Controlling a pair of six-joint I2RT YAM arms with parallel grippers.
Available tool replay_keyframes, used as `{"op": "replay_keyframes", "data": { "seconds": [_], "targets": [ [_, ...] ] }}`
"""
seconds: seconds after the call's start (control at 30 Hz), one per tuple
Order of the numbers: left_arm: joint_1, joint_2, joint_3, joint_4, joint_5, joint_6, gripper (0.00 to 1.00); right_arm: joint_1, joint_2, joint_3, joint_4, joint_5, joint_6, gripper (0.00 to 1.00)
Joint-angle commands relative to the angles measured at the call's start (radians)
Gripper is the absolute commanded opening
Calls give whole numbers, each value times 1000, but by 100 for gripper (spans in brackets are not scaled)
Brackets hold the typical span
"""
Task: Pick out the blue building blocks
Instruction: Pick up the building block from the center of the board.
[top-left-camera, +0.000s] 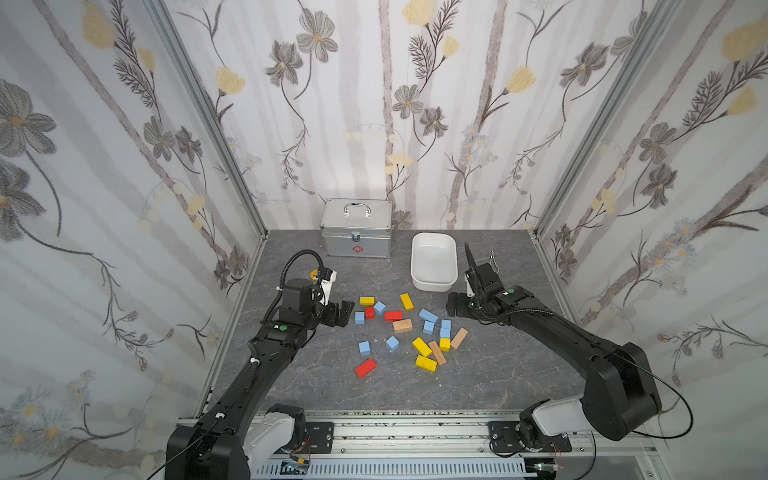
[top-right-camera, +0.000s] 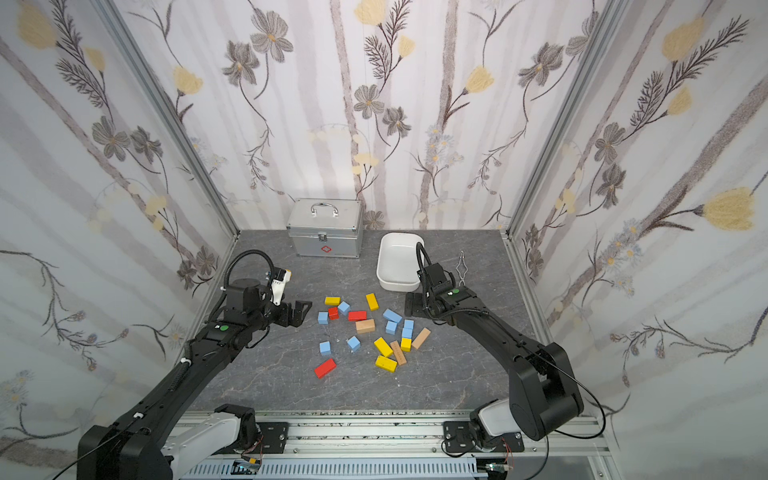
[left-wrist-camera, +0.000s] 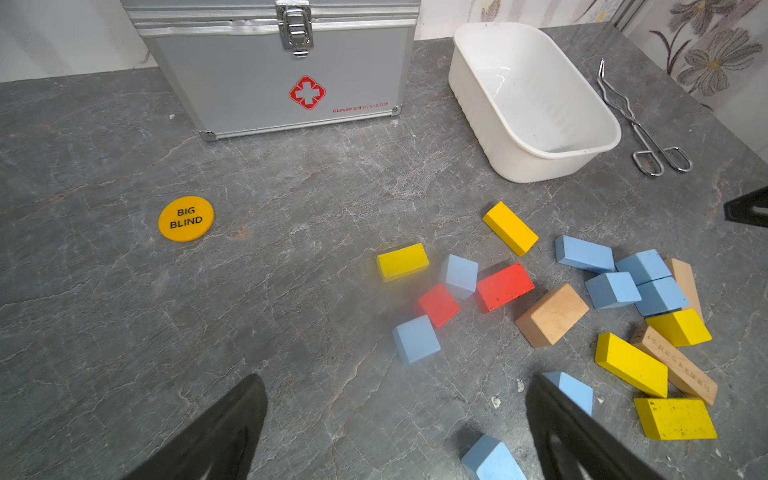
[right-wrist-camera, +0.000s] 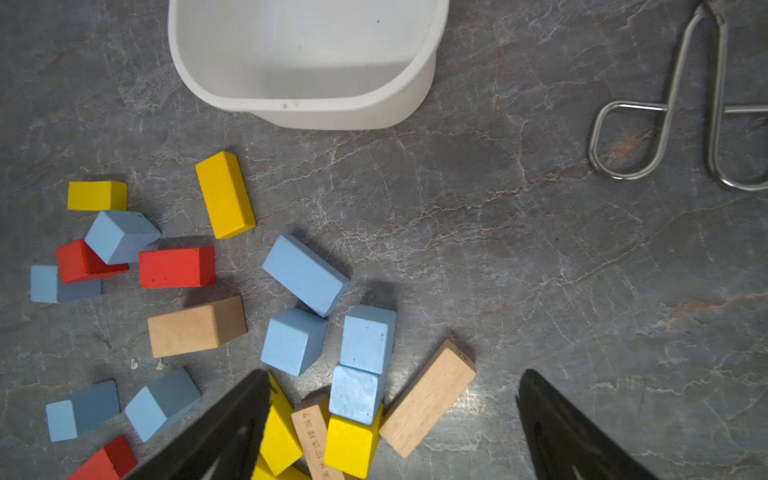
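Several light-blue building blocks (top-left-camera: 428, 316) lie loose on the grey table among red, yellow and tan blocks in both top views. A long blue brick (right-wrist-camera: 305, 274) and three blue cubes (right-wrist-camera: 368, 338) sit on the right side of the scatter. More cubes (left-wrist-camera: 415, 338) lie on its left and front. My left gripper (top-left-camera: 343, 313) hovers open at the left edge of the pile, with a blue cube showing between its fingers (left-wrist-camera: 232, 424). My right gripper (top-left-camera: 453, 305) hangs open over the right edge, holding nothing; a blue cube (right-wrist-camera: 355, 392) and a tan block (right-wrist-camera: 428, 399) show between its fingers (right-wrist-camera: 224, 428).
An empty white tub (top-left-camera: 432, 286) stands behind the pile, and a shut silver first-aid case (top-left-camera: 357, 232) to its left. Metal tongs (top-right-camera: 461, 268) lie right of the tub. A yellow "BIG BLIND" disc (left-wrist-camera: 185, 219) lies at the left. Walls enclose three sides.
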Motion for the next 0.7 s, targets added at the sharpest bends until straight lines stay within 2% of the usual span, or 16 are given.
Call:
{"op": "replay_keyframes", "data": {
  "seconds": [0.0,0.37,0.67],
  "targets": [
    [-7,2,-14,44,9,34,100,14,57,27,28,-23,29,93],
    [-29,6,-36,63,17,49,100,48,218,94,1,5,60,82],
    [-59,24,-45,67,16,74,100,63,273,95,-25,43,82,73]
  ]
}}
